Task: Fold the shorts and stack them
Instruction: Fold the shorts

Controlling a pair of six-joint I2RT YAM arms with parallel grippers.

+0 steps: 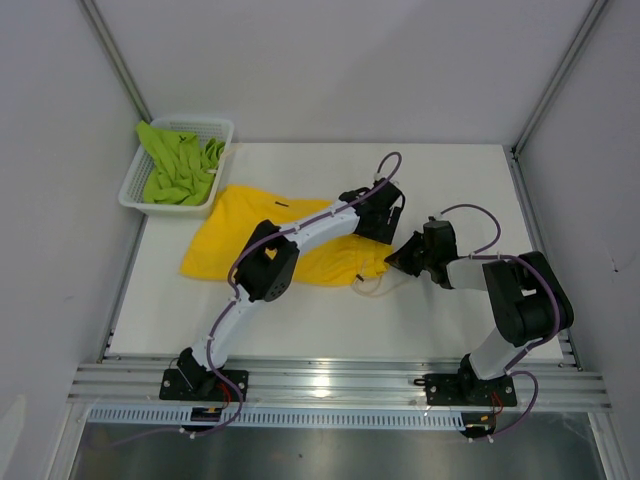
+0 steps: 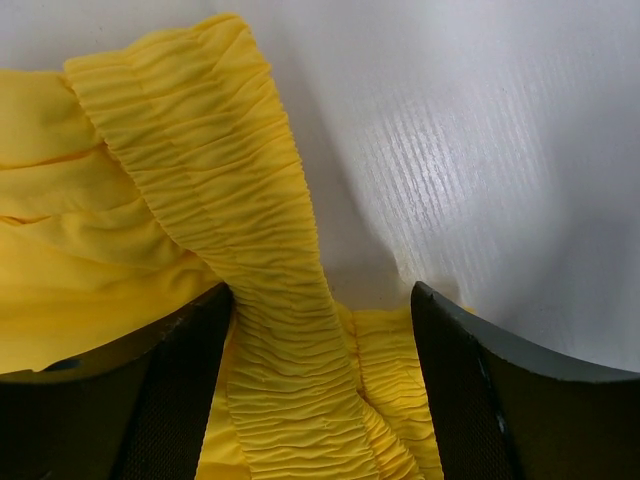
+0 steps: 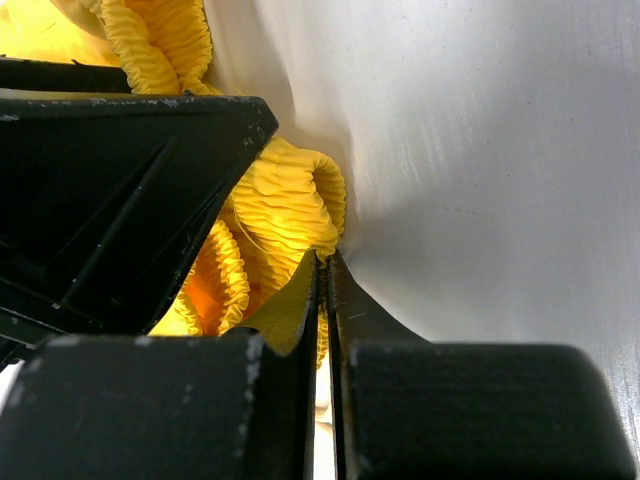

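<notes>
The yellow shorts point(image 1: 240, 235) lie spread on the white table, their gathered waistband bunched at the right end. My left gripper point(image 1: 385, 222) stands over that end, open, and the ribbed waistband point(image 2: 250, 250) runs up between its fingers point(image 2: 470, 400) without being pinched. My right gripper point(image 1: 397, 260) sits just beside it, shut on a fold of the yellow waistband point(image 3: 290, 200) at its tips point(image 3: 328, 262). The white drawstring point(image 1: 370, 290) trails on the table below. The lime green shorts point(image 1: 178, 165) sit crumpled in the basket.
The white mesh basket point(image 1: 128, 192) stands at the table's far left corner, touching the yellow shorts' edge. The left gripper's black body point(image 3: 110, 200) fills the left of the right wrist view, very close. Grey walls and aluminium posts surround the table.
</notes>
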